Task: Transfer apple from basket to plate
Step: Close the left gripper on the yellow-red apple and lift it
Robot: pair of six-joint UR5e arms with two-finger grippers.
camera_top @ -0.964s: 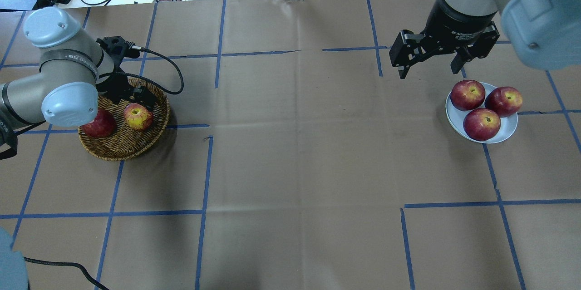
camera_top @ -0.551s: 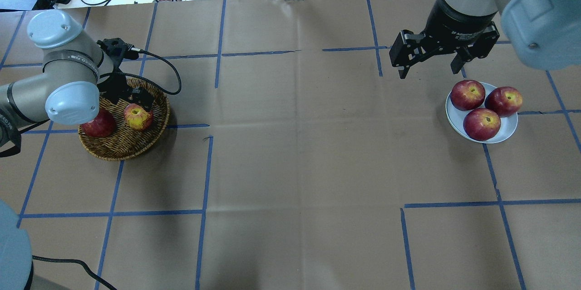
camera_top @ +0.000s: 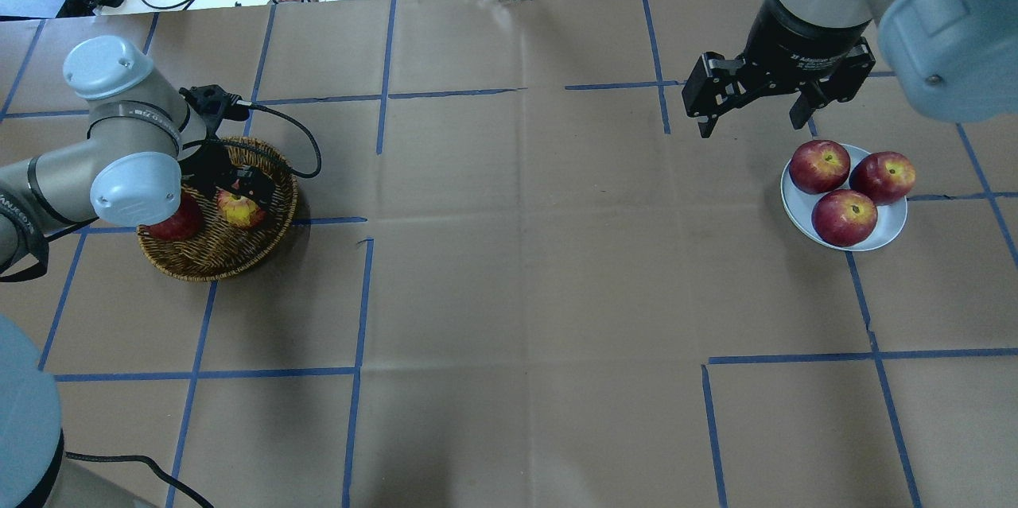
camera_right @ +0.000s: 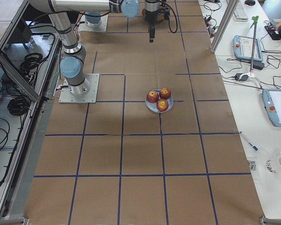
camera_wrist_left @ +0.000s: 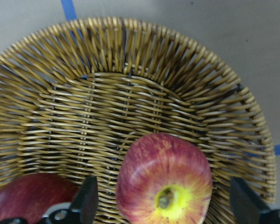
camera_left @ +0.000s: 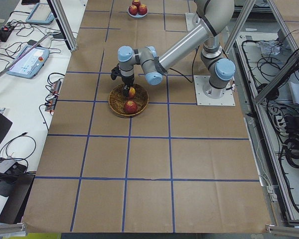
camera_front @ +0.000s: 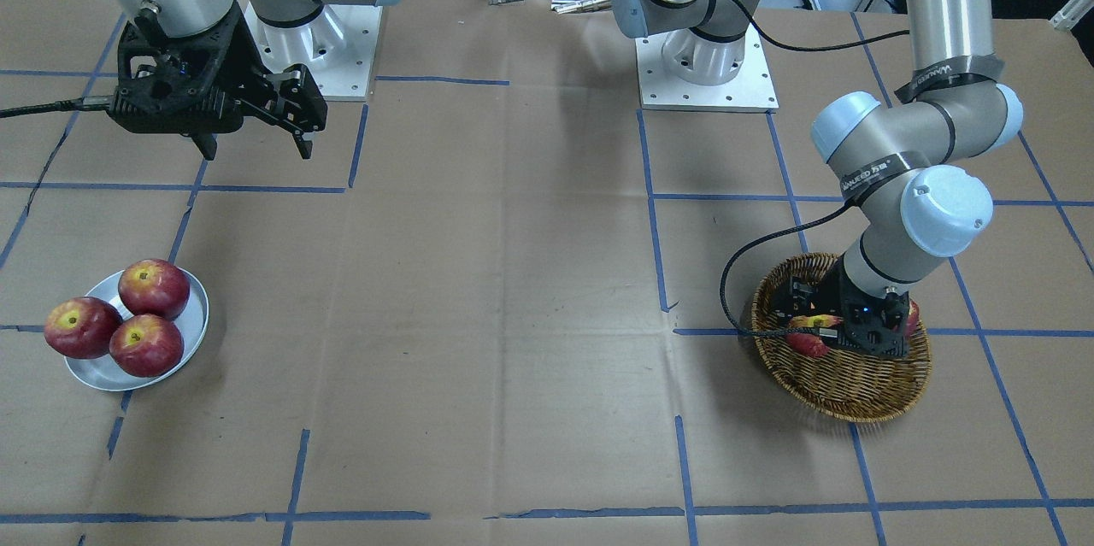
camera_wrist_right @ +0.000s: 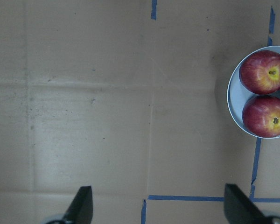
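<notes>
Table (camera_top: 517, 269); basket (camera_wrist_left: 144, 93) apple (camera_wrist_left: 164, 179) plainest wrist-side

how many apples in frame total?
5. The plate holds three dark-red apples; the basket holds the yellow-patched apple and a darker apple, partly hidden under the left arm.

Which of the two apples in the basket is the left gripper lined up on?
The paler, streaky apple with the yellow stem patch: it sits between the open fingers of the left gripper; the darker red apple lies outside them.

streaky red-yellow apple (camera_wrist_left: 164, 182), tan basket (camera_wrist_left: 130, 93)
</notes>
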